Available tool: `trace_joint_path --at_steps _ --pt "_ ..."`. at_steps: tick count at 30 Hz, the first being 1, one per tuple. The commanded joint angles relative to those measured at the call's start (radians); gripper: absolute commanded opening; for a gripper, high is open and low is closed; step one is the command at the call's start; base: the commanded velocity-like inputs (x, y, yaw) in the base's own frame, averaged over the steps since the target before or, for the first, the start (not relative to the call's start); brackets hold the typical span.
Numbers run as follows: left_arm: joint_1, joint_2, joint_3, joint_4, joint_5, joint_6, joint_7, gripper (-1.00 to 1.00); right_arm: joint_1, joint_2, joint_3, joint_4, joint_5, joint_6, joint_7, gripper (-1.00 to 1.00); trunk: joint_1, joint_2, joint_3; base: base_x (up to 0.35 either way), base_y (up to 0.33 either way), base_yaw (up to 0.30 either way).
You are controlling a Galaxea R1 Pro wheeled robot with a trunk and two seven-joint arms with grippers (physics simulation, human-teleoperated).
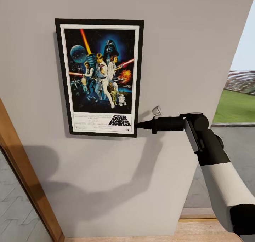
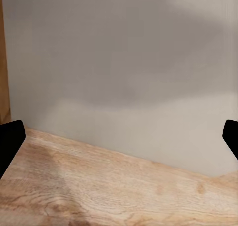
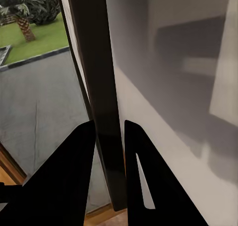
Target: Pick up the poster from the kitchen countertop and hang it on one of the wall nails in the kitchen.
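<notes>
The poster (image 1: 100,77) hangs flat and upright against the grey wall (image 1: 184,51), with its Star Wars logo at the bottom. My right gripper (image 1: 139,125) reaches in from the right and pinches the poster's lower right edge. In the right wrist view its two dark fingers (image 3: 79,166) sit on either side of the thin black frame (image 3: 94,62), shut on it. My left gripper (image 2: 119,139) is open and holds nothing; its fingertips (image 2: 10,141) point at the foot of the wall above the wood floor (image 2: 99,191).
A wooden door frame (image 1: 21,171) slants along the left of the wall. The wall ends at the right, where paved ground (image 1: 233,143) and a green lawn (image 1: 235,107) show outside. Light wood floor (image 1: 198,231) runs below.
</notes>
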Motion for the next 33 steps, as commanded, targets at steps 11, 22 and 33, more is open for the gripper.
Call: trace_joint_path --at_steps 11,22,33 --pt "0.0 0.0 -0.001 0.001 0.002 -0.003 -0.004 1.0 -0.001 -0.001 0.002 0.0 -0.01 0.01 -0.002 -1.0 0.0 -0.001 0.0 0.0 0.0 0.0" --pt "0.0 0.0 -0.001 0.001 0.003 -0.003 -0.004 1.0 0.0 -0.001 0.002 0.0 -0.01 0.01 -0.002 -1.0 0.0 -0.001 0.0 0.028 0.0 0.0" --pt "0.0 0.0 -0.001 0.001 0.003 -0.003 -0.004 1.0 -0.001 -0.001 0.002 0.0 -0.01 0.01 -0.002 -1.0 0.0 -0.001 0.0 0.003 0.0 0.0"
